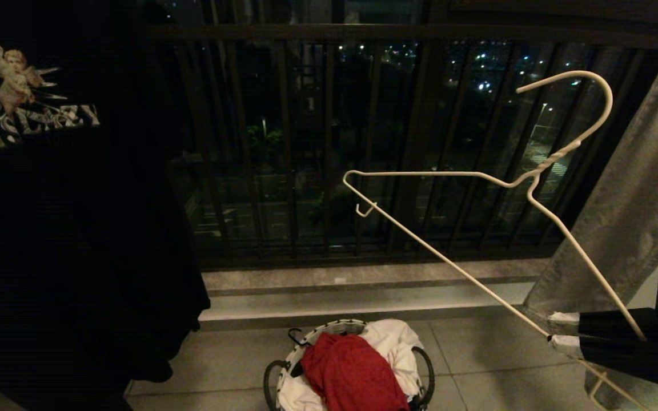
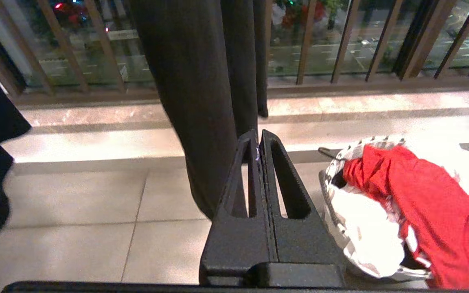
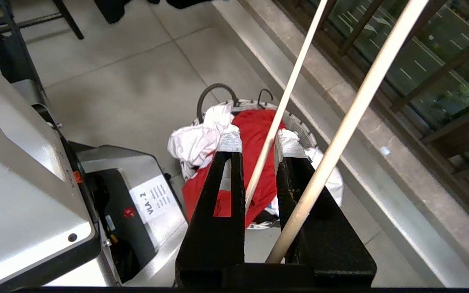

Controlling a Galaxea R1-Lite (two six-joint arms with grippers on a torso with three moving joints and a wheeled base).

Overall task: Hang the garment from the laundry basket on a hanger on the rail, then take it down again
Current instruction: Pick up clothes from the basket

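Cloth, wire and tile

The garment is soft, creased red cloth; the hanger is thin, smooth cream wire; the floor has smooth tiles with a slight sheen; the right gripper is matt black with rough grain.

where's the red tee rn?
Head view, bottom centre: the red T-shirt lies crumpled in the laundry basket on the floor tiles, on top of a white T-shirt, below the railing.

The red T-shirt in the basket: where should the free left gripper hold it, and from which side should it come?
Judging by its pose, grip the raised crumpled fold of the red T-shirt, coming from above: it lies bunched on top of the white T-shirt inside the laundry basket, whose rim blocks side approaches.
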